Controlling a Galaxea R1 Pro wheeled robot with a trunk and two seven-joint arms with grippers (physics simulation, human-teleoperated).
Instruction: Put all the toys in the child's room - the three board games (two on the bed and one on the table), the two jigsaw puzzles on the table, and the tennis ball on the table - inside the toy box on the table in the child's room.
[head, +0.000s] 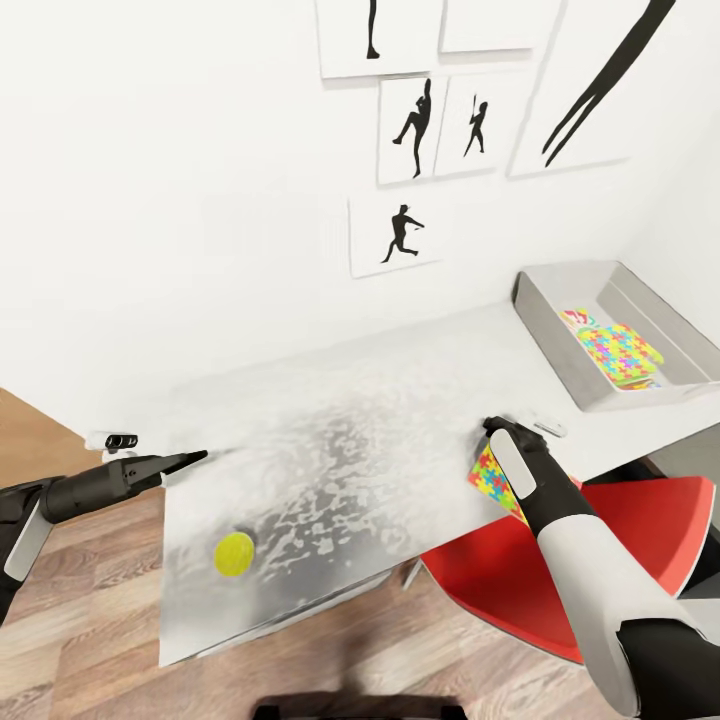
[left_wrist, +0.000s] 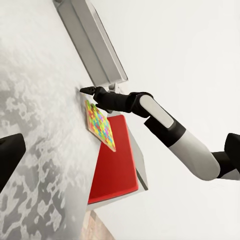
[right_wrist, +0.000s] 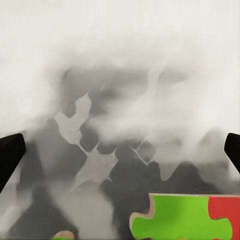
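Observation:
On the marbled table (head: 380, 440) a yellow-green tennis ball (head: 233, 553) lies near the front left corner. The grey toy box (head: 560, 345) stands at the far right with one jigsaw puzzle (head: 620, 352) inside; printed edges peek from under it, and I cannot tell whether they are board games. The other jigsaw puzzle (head: 488, 478) (left_wrist: 100, 125) (right_wrist: 185, 217) lies at the table's front edge, partly over it. My right gripper (head: 494, 427) (left_wrist: 85, 90) hovers open just behind this puzzle, fingers low over the tabletop. My left gripper (head: 192, 458) is open and empty above the table's left edge. The bed is out of view.
A red chair (head: 560, 560) (left_wrist: 115, 170) is tucked under the table below my right arm. The white wall behind carries silhouette posters (head: 415, 130). Wood floor (head: 90, 620) lies left of and in front of the table.

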